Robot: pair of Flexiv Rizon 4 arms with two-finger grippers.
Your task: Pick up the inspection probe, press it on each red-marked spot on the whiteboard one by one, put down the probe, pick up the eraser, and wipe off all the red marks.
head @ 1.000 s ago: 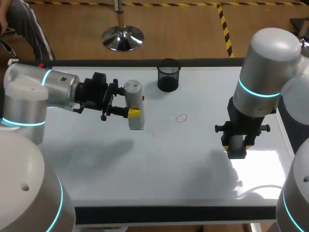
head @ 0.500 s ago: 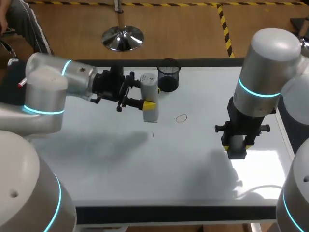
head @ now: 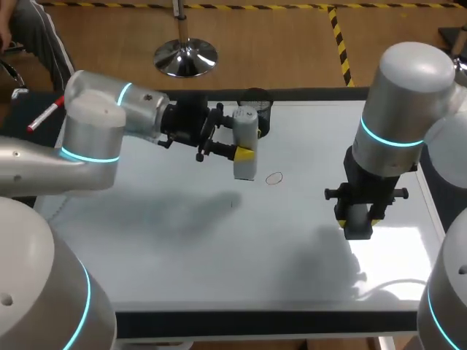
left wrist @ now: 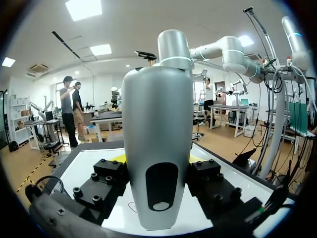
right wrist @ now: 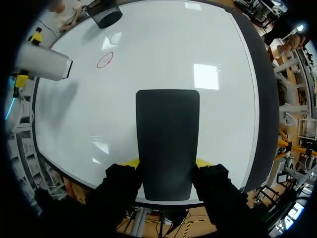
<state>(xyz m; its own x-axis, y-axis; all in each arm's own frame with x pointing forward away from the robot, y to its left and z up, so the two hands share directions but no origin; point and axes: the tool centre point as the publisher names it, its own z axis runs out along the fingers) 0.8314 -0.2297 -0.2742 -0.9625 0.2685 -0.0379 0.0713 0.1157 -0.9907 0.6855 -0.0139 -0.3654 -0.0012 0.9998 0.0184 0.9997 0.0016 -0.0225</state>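
My left gripper (head: 241, 138) is shut on the grey inspection probe (head: 246, 165), held upright above the whiteboard (head: 219, 248). The probe's lower end hangs just left of a small red circle (head: 273, 178). In the left wrist view the probe (left wrist: 156, 114) fills the space between the fingers of that gripper (left wrist: 157, 161). My right gripper (head: 357, 217) hangs over the board's right part, shut on the dark eraser (head: 357, 229). The right wrist view shows the eraser (right wrist: 167, 144) in this gripper (right wrist: 167, 163), with the red circle (right wrist: 104, 60) and the probe (right wrist: 42, 64) far ahead.
A black mesh cup (head: 254, 111) stands at the board's far edge, just behind the left gripper and the probe. The same mesh cup (right wrist: 105, 15) shows beyond the red circle in the right wrist view.
My left arm has carried the probe to the right and slightly farther back, close to the red circle. The right arm and the eraser have not moved.
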